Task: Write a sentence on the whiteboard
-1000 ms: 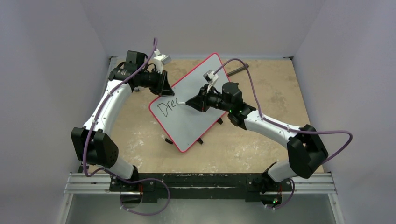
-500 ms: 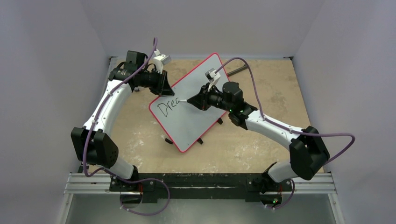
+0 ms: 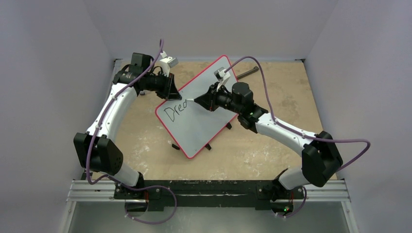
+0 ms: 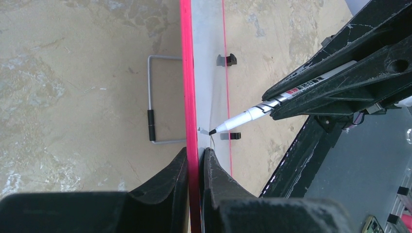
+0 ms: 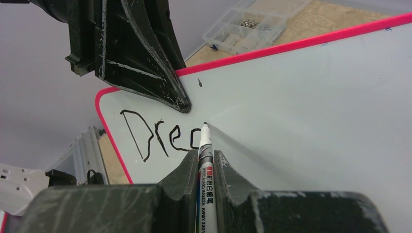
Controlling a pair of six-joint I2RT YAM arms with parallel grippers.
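The whiteboard (image 3: 204,121), white with a red rim, stands tilted over the table. My left gripper (image 4: 195,151) is shut on its red rim (image 4: 186,73) at the upper left edge. My right gripper (image 5: 206,154) is shut on a white marker (image 5: 204,145), whose black tip touches the board. The sentence (image 5: 155,136) reads "Dre" plus a part-drawn letter half hidden behind the marker. In the top view the letters (image 3: 175,110) sit near the board's left corner, with the right gripper (image 3: 201,100) just right of them.
A wire stand (image 4: 158,97) and small black clips (image 4: 228,59) show behind the board. A clear compartment box (image 5: 252,24) lies beyond the board's far edge. A dark rod (image 3: 248,73) lies at the back right of the table.
The right gripper has moved the marker up and to the right across the board, adding strokes to the fourth letter. The left gripper and the board have stayed put.
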